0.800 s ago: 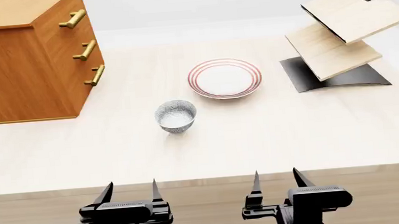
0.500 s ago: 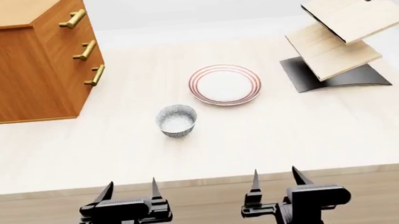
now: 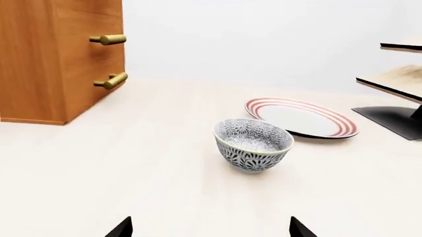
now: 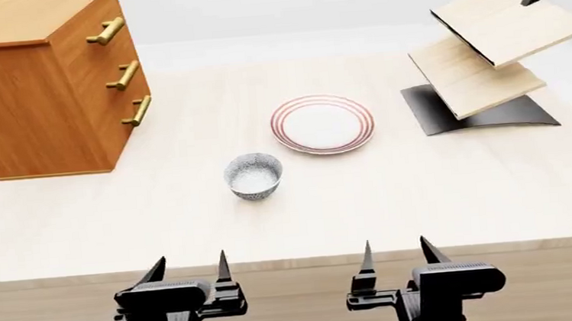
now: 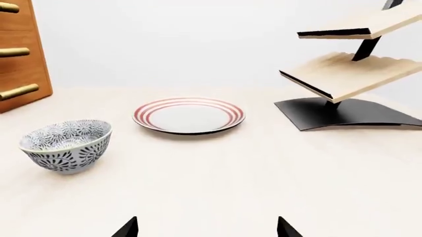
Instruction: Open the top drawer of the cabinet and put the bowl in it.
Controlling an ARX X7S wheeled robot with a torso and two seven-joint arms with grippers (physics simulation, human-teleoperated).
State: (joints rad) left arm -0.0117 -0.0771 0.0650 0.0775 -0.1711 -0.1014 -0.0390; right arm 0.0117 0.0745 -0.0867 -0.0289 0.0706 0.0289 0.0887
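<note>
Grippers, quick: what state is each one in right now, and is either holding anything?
Left gripper: open, fingers spread, holding nothing.
Right gripper: open, fingers spread, holding nothing.

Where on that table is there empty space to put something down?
The widest bare stretch is the table's near strip, between the bowl and both open grippers, left and right. More room lies between the cabinet and the plate. It is tightest where the plate nears the tilted board rack and the bowl.
</note>
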